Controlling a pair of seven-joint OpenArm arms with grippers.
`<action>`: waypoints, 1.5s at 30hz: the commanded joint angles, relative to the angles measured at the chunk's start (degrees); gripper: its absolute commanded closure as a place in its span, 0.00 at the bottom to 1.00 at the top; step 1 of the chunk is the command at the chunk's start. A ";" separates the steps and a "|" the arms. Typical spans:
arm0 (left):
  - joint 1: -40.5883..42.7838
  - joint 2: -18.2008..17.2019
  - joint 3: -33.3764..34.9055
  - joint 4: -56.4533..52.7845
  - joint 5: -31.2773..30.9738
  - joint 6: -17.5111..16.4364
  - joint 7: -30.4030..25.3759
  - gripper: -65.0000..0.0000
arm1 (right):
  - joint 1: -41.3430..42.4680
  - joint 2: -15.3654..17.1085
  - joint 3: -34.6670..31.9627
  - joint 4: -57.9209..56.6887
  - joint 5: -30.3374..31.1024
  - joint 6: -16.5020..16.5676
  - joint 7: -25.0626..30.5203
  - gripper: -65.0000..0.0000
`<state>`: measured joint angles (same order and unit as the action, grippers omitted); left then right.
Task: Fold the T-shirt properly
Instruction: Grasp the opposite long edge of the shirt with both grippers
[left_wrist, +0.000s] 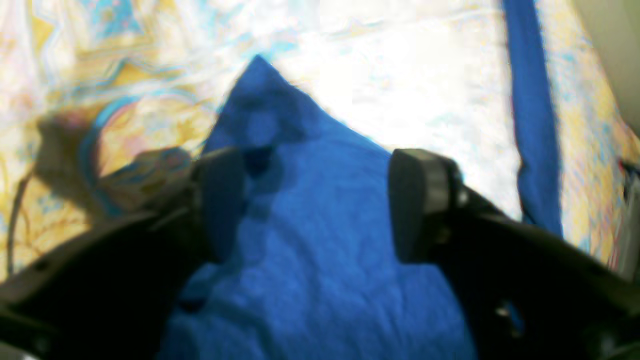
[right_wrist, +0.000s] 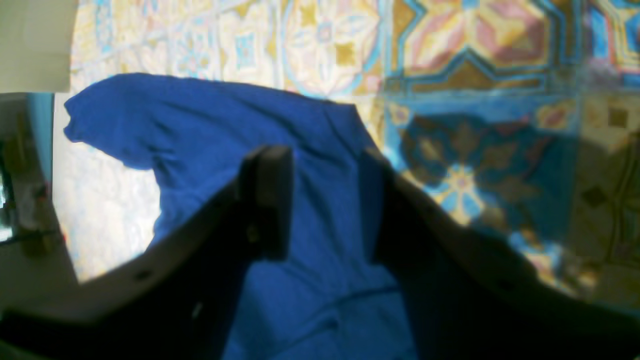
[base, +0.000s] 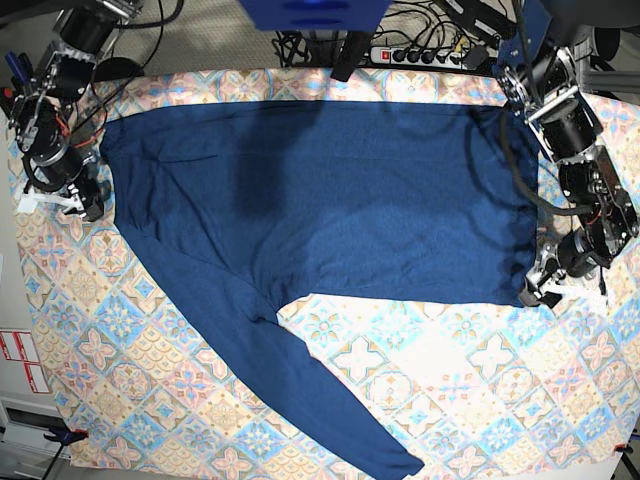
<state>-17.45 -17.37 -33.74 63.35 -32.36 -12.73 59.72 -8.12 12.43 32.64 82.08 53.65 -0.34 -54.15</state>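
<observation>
The T-shirt (base: 330, 190) is lying spread on the tablecloth (base: 480, 400), one sleeve trailing away. The left gripper (left_wrist: 315, 200) is hovering above its hem corner, jaws apart; the right gripper (right_wrist: 325, 200) is hovering by its shoulder edge, holding nothing. Judged step: reaching for both edges; the next move calls for firm pinches before lifting.

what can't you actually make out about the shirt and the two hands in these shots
- Base view: the T-shirt's far sleeve, none visible past its top edge.
- Left wrist view: how far the left hand is above the cloth; blurred.
- Right wrist view: how far the right hand is above the fabric; dark fingers blend in.
</observation>
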 joint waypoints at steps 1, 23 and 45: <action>-1.93 -1.23 -0.15 -0.98 0.05 -0.32 -1.92 0.41 | 1.57 0.89 -1.30 0.86 0.37 0.29 -0.14 0.67; -7.47 -0.79 8.81 -16.19 16.75 -0.24 -21.17 0.46 | 7.28 1.42 -11.59 0.77 -0.94 0.29 -0.22 0.67; -1.76 -1.23 8.64 -16.19 16.75 -0.15 -23.90 0.46 | 7.02 1.33 -11.59 0.95 -0.94 0.29 -0.40 0.67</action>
<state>-18.20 -17.78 -25.10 46.28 -15.38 -12.78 36.10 -1.91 12.86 20.78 81.87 51.66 -0.69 -55.13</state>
